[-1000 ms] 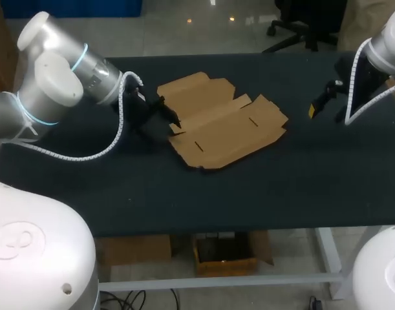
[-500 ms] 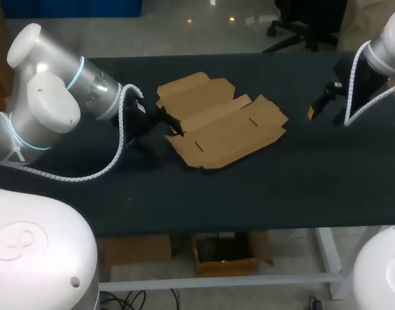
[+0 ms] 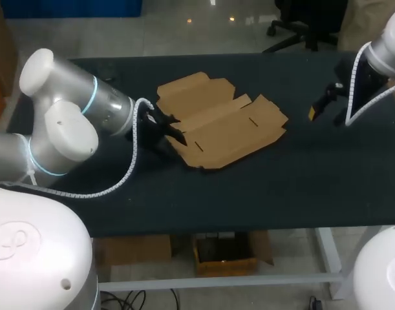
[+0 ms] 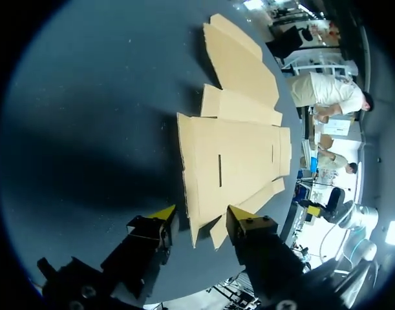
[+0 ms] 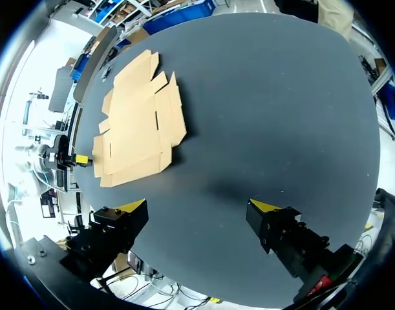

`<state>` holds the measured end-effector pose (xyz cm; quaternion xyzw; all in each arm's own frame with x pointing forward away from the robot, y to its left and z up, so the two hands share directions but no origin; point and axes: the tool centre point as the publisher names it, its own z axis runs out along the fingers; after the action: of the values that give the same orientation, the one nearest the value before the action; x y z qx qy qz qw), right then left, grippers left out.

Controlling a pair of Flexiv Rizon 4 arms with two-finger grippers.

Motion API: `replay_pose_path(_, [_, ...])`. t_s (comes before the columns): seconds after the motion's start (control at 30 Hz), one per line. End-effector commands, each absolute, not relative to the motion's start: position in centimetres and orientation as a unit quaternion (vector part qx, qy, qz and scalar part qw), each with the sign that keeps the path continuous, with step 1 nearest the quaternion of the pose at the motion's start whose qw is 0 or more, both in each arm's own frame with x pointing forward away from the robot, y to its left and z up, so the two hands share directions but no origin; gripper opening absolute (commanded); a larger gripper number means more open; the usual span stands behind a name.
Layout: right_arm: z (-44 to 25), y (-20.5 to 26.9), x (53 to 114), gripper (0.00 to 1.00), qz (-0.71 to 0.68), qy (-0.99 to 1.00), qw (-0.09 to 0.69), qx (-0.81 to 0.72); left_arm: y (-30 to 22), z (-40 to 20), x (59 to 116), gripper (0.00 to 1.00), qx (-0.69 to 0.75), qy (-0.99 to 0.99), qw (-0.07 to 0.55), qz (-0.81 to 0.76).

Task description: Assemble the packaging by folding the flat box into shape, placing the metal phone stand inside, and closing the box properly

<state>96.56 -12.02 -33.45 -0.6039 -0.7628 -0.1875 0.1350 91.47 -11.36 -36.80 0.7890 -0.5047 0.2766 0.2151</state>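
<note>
Flat box (image 3: 220,126) lies unfolded on the dark table (image 3: 281,181), a little left of the middle and toward the far side. My left pincer (image 3: 174,129) is at the box's left edge, fingers spread. From the wrist, a corner of the cardboard pokes in between them (contact not discernible), nothing gripped. My right pincer (image 3: 317,106) hangs at the far right, wide open, holding nothing, well apart from the box.
</note>
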Motion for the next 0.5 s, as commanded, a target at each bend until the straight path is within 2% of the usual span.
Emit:
replay_pose_path(0.03, [-33.3,-12.5,96.5,1.0,-0.188,-0.762,0.139,-0.603,-12.0,-37.6,91.8,0.47,0.796,-0.497,0.2,0.282])
replay_pose_path(0.3, [-33.4,-12.4,96.6,1.0,-0.19,-0.763,0.141,-0.601,-11.7,-38.4,92.5,0.39,0.807,-0.476,0.189,0.293])
replay_pose_path(0.5, [-33.5,-12.3,96.7,1.0,-0.188,-0.764,0.143,-0.6,-11.2,-39.1,93.6,0.22,0.815,-0.46,0.189,0.298])
